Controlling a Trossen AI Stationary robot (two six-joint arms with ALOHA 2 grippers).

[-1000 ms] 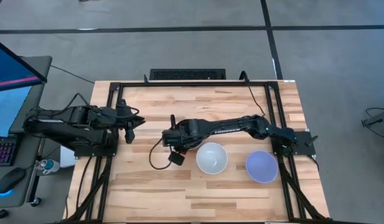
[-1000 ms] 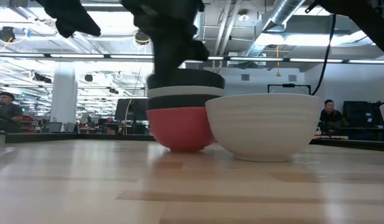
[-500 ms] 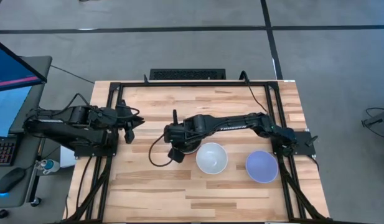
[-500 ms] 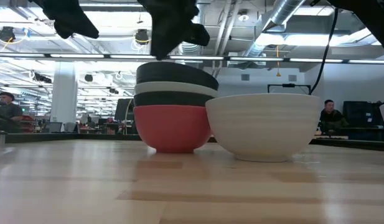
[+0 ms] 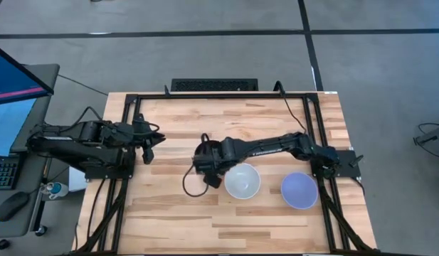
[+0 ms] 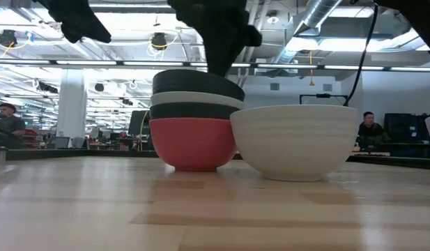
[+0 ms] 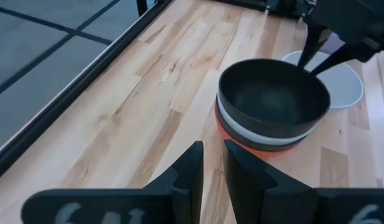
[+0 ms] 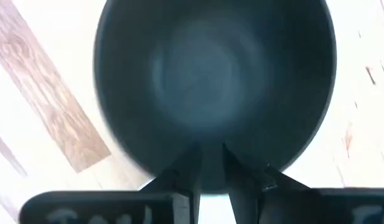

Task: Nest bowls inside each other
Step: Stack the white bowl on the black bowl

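Low view: four bowls sit nested on the bench (image 6: 75, 209) as a stack (image 6: 195, 118), red bowl (image 6: 192, 143) at the bottom, then black, white, and a black top bowl (image 6: 198, 80) seated slightly tilted. Loose white bowl (image 6: 294, 139) stands just right of the stack, about touching it. Right hand (image 6: 221, 52) hangs just above the stack's right rim, not gripping anything. Right wrist view confirms: fingers (image 8: 180, 171) nearly closed, only a narrow gap, nothing between them, top black bowl's inside directly ahead. High view: right hand (image 5: 208, 160) is over the stack at bench centre, white bowl (image 5: 242, 180) to its right, lavender-blue bowl (image 5: 299, 190) further right near the bench edge, well apart from the others. Left hand (image 5: 149, 140) is parked at the left side of the bench, clear of all bowls; left wrist view shows its fingers (image 7: 190, 167) at a narrow gap, empty, pointing toward the stack (image 7: 272, 106).
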